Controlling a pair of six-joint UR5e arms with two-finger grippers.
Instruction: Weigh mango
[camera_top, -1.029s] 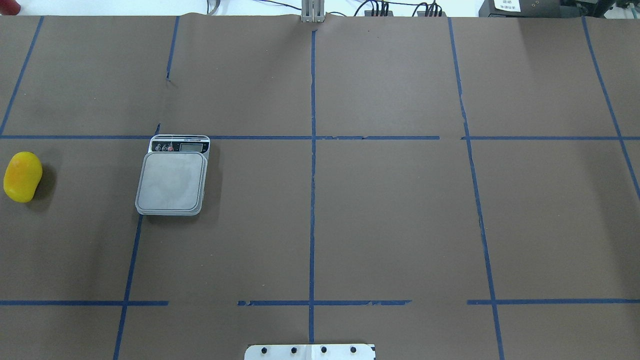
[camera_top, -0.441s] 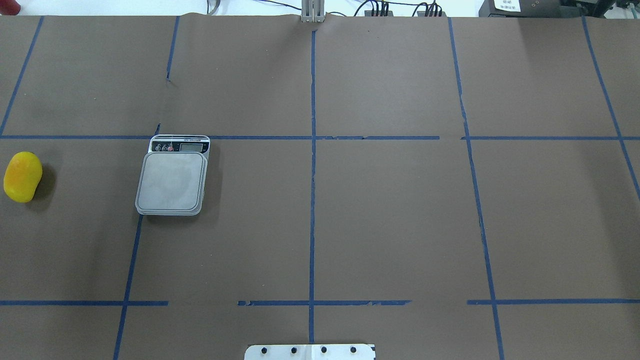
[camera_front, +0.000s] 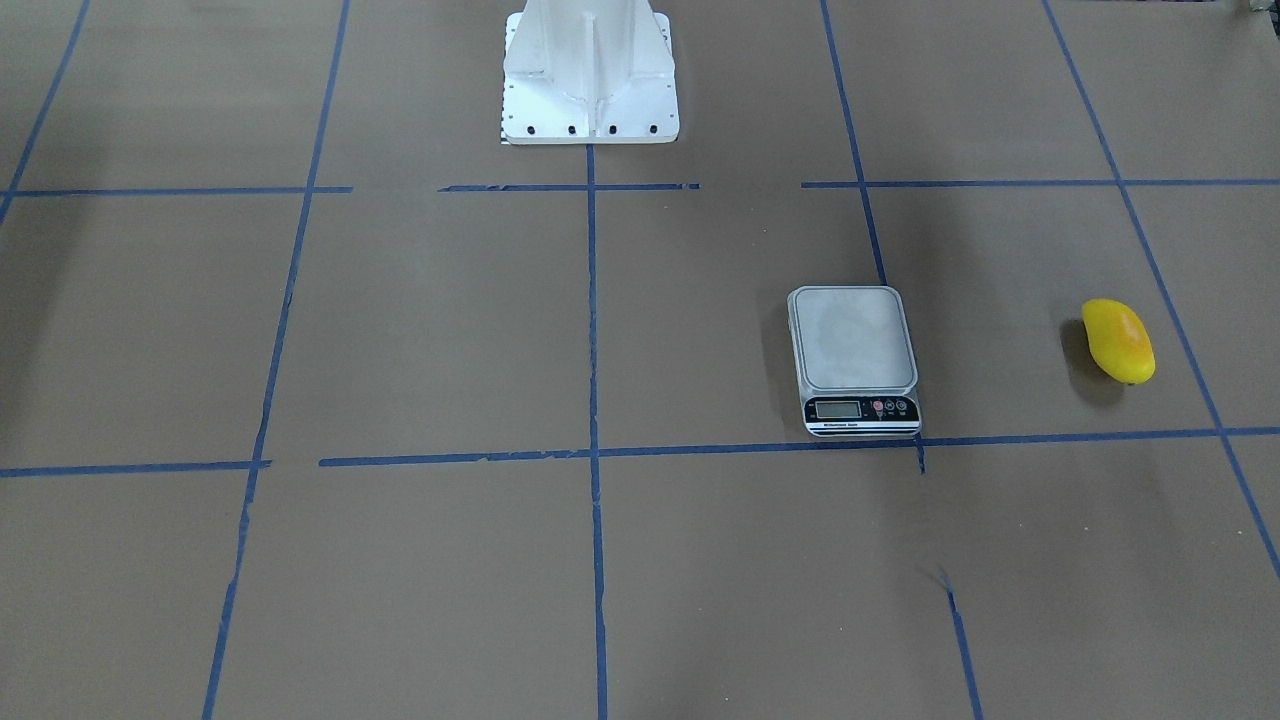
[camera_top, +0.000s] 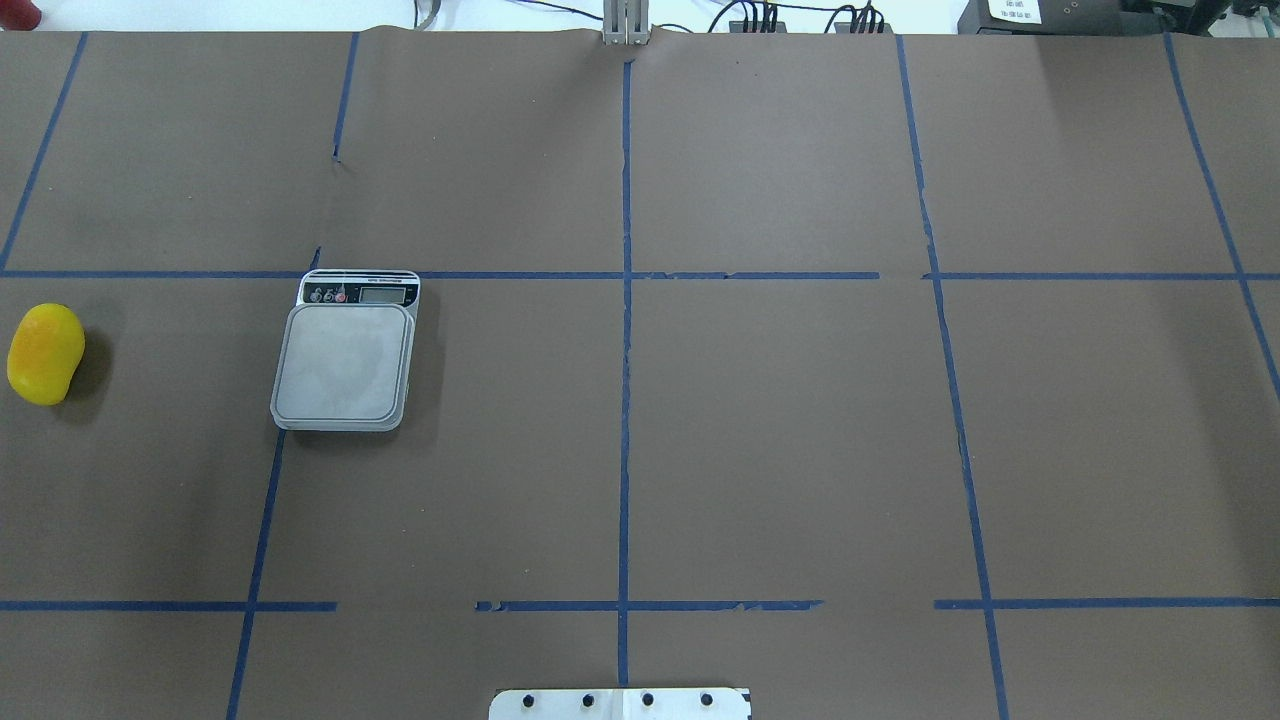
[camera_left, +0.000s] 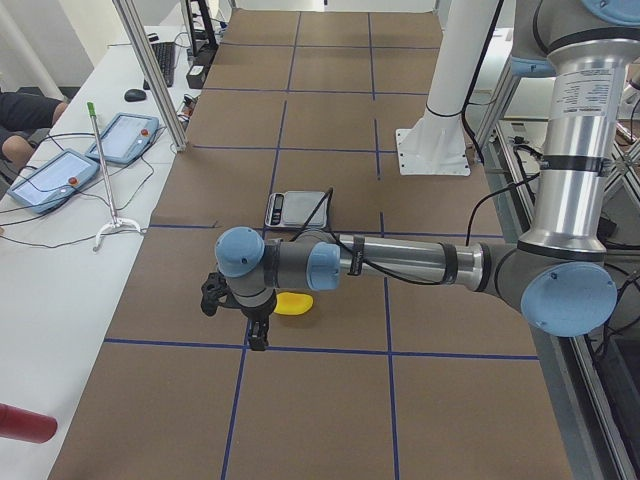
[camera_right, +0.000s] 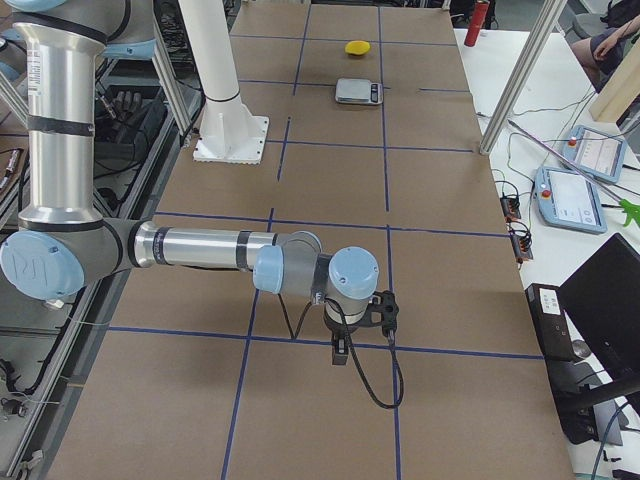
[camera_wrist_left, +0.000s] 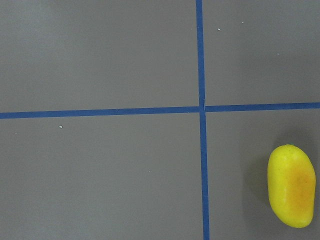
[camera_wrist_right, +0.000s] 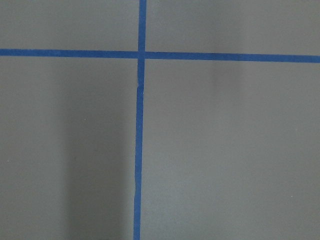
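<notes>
Found the left fingers (camera_left: 258, 338) lowest in the left-end view, pointing down over the brown counter (camera_left: 320, 420), close to a line of blue tape (camera_left: 330, 352). Could not tell whether spread or closed. Saw the mango (camera_left: 293, 302) just behind that wrist, lying flat on the counter and partly hidden by the arm. Picked it out again at the lower right of the left wrist view (camera_wrist_left: 291, 186): yellow with an orange blush, long axis running up the frame, right of a tape crossing and touching neither line. Placed it at the far left edge of the overhead view (camera_top: 45, 354) and at mid right of the front-facing view (camera_front: 1118, 341).

Noted the scale (camera_left: 297, 208) farther up the left-end view, well apart from the mango, platform bare and display end against a tape line. Marked it left of centre in the overhead view (camera_top: 345, 360). Made out the white robot base (camera_left: 433, 150) beyond it.

Found the right fingers (camera_right: 340, 352) low in the right-end view, also pointing down over the counter, far from scale and mango. Could not tell their state either.
</notes>
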